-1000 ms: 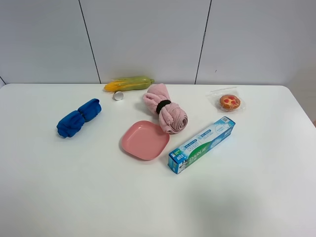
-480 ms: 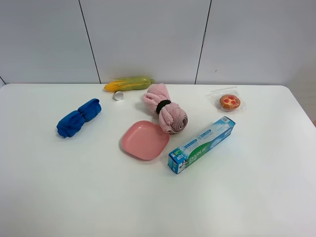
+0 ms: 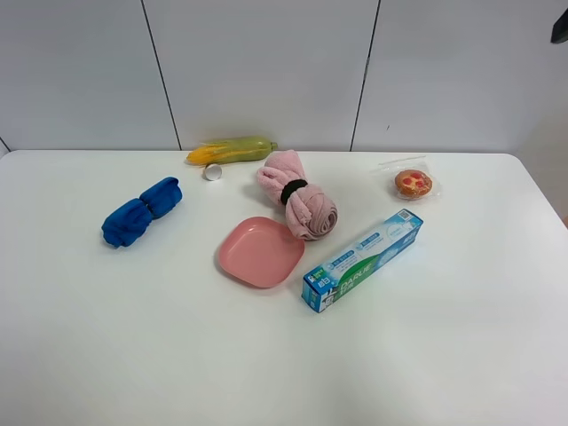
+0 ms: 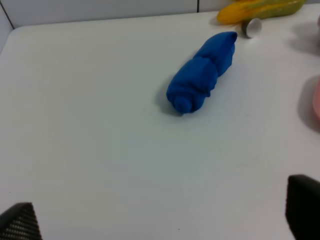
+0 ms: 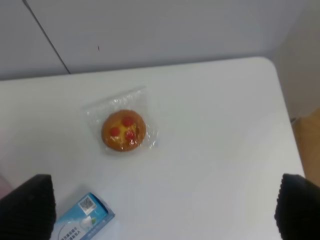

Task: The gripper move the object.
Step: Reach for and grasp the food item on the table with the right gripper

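The object, a small round golden-brown tart (image 3: 414, 184) with red spots in a clear plastic bag, lies at the back right of the white table. In the right wrist view the tart (image 5: 124, 131) lies well ahead of my right gripper (image 5: 162, 210). That gripper is high above the table, open and empty, with its black fingertips (image 5: 27, 207) far apart. A dark bit of the right arm (image 3: 560, 27) shows at the top right corner of the exterior view. My left gripper (image 4: 160, 217) is open and empty above the table's left side.
A pink plate (image 3: 260, 252) sits mid-table with a rolled pink towel (image 3: 298, 197) behind it. A blue-green toothpaste box (image 3: 362, 260) lies in front of the tart. A rolled blue cloth (image 3: 140, 211) lies left. A corn cob (image 3: 231, 151) and a small white cap (image 3: 213, 172) lie at the back.
A dark part of the right arm has come into the top right corner of the exterior view. Nothing on the table has moved.
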You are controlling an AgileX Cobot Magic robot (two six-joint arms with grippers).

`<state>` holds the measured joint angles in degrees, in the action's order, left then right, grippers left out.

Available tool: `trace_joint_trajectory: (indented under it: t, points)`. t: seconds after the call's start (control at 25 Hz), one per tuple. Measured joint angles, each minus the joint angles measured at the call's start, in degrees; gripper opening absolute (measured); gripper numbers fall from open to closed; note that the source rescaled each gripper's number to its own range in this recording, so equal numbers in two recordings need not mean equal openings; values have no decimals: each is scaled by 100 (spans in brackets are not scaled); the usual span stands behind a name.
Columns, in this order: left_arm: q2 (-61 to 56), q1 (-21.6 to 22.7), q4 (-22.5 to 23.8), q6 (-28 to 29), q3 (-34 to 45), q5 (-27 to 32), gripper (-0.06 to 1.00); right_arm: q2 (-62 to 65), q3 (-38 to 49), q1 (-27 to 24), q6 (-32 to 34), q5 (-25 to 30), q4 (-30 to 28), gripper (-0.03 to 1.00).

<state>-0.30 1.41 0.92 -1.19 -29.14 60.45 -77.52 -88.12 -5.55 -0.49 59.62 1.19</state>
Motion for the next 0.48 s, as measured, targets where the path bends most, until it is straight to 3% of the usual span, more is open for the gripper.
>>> trace_joint_trajectory:
  t: [0.32, 0.48]
  points:
    - [0, 0, 0, 0, 0, 0, 100, -1317, -6, 0, 49, -495, 7, 76]
    - [0, 0, 0, 0, 0, 0, 100, -1952, -6, 0, 6, -697, 318, 76]
